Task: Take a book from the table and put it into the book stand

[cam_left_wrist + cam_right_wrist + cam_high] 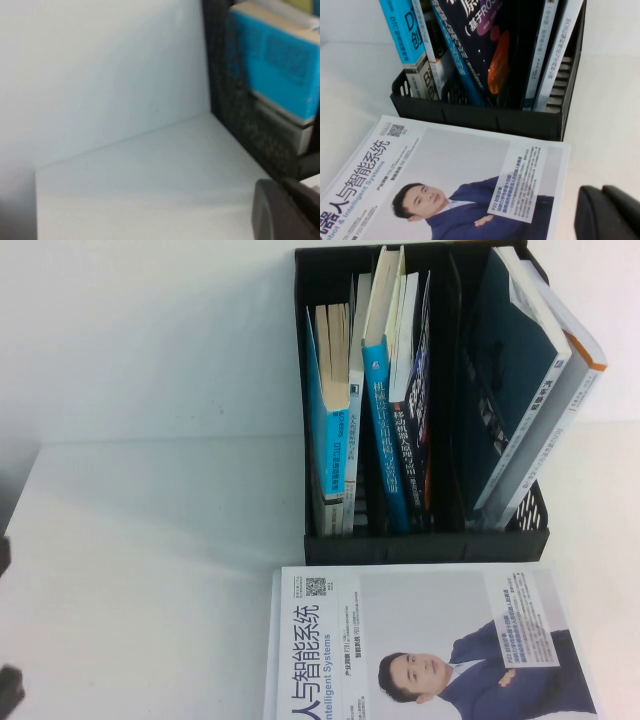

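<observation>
The black book stand (420, 545) stands at the back of the white table (150, 570) with several upright books in it. In its right slot leans the book (505, 360), its dark teal back showing, against a grey book with orange trim (585, 365). My left gripper (287, 207) is shut and empty, high above the table well left of the stand. My right gripper (603, 200) is shut with nothing in it, over bare table right of the flat white book.
A white book with a man in a blue suit (430, 650) lies flat right in front of the stand, reaching the near edge. A blue-spined book (330, 440) fills the left slot. Bare table spreads to the left of the stand.
</observation>
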Robot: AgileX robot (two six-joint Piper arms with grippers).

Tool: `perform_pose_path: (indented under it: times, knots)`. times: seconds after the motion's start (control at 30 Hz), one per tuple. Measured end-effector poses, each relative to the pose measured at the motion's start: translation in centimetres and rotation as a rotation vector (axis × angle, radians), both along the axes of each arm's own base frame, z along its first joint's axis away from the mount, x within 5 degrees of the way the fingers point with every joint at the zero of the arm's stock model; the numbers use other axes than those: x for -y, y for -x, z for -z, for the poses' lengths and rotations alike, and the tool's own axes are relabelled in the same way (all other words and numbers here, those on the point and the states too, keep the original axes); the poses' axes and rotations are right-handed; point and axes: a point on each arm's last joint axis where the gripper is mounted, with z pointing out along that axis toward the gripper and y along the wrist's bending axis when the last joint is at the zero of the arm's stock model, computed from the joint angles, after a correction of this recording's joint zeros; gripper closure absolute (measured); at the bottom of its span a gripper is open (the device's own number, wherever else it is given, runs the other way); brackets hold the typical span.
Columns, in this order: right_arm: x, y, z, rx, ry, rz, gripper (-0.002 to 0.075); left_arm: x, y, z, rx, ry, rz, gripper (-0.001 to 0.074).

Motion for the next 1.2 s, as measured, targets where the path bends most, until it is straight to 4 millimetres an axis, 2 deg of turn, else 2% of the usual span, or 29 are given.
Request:
perform_pose_path:
  times: [0.23, 0.43, 0.57, 0.73, 1.2]
  knots:
    - [0.0, 0.0, 0.0, 0.0, 0.0, 0.0, 0.0731, -1.7, 3.1, 9.9, -0.021, 0.104, -0.129, 0.0737]
    - [0.0, 0.0, 0.0, 0.0, 0.0, 0.0, 0.0731, -2.3, 4.5, 14.8, 0.043, 0.205, -0.212, 0.0737]
    - [0.0, 0.0, 0.0, 0.001, 0.0, 0.0, 0.0731, -2.4, 4.7, 15.6, 0.043, 0.223, -0.238, 0.0737]
    - [0.0, 0.0, 0.0, 0.001, 0.0, 0.0, 0.0731, -2.2, 5.0, 16.6, -0.079, 0.206, -0.218, 0.0737]
    - [0.0, 0.0, 0.0, 0.001, 0.0, 0.0, 0.0731, -2.1, 5.1, 16.6, -0.093, 0.215, -0.214, 0.0737]
